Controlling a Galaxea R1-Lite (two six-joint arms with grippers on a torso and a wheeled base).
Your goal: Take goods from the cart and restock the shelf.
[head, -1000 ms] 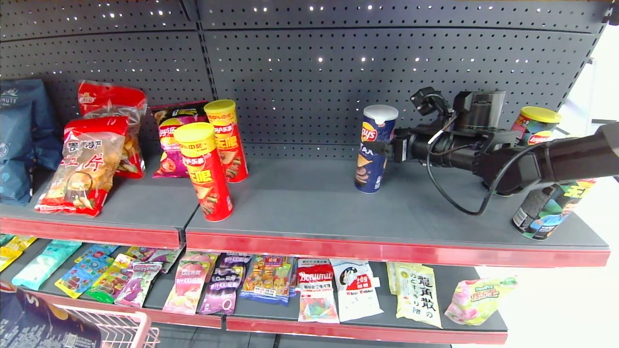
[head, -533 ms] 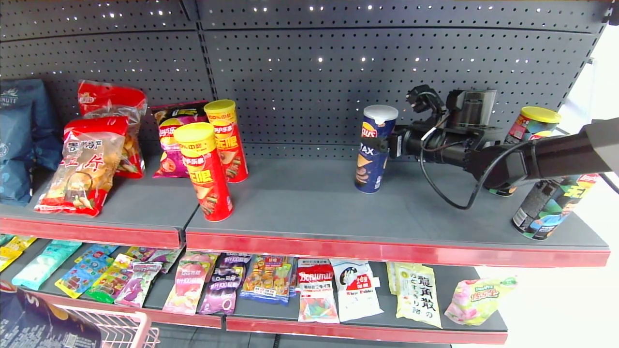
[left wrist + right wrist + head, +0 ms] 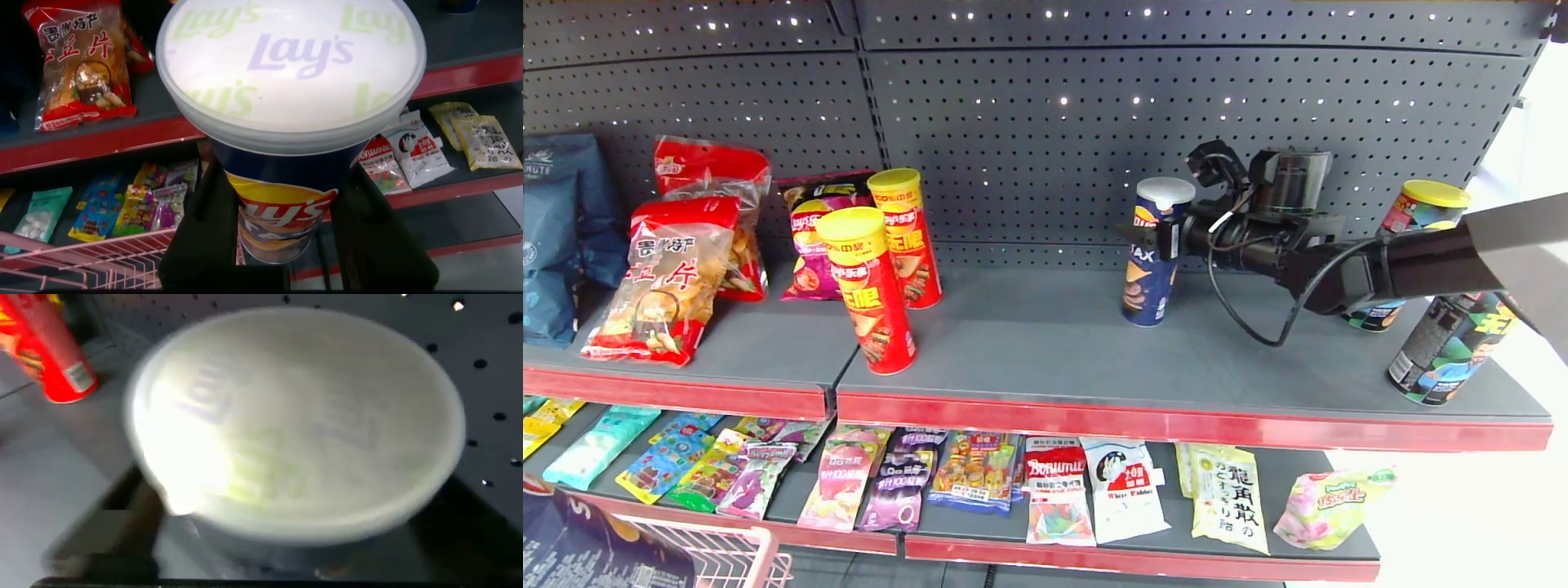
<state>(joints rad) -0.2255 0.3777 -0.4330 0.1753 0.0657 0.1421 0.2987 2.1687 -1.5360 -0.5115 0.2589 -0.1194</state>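
Blue can (image 3: 1156, 253), head view: upright mid upper shelf (image 3: 1045, 343), well apart from the red cans (image 3: 870, 286), with the right gripper (image 3: 1153, 238) astride its upper half, we judge to square it in the gap; another blue can is held by the cart (image 3: 735, 547). Left wrist view: the left gripper (image 3: 282, 233) is clamped on a second can (image 3: 286, 90) above the cart, presumably queued for the shelf. Right wrist view: the lid (image 3: 298, 425) looms close; whether those jaws grip we cannot tell.
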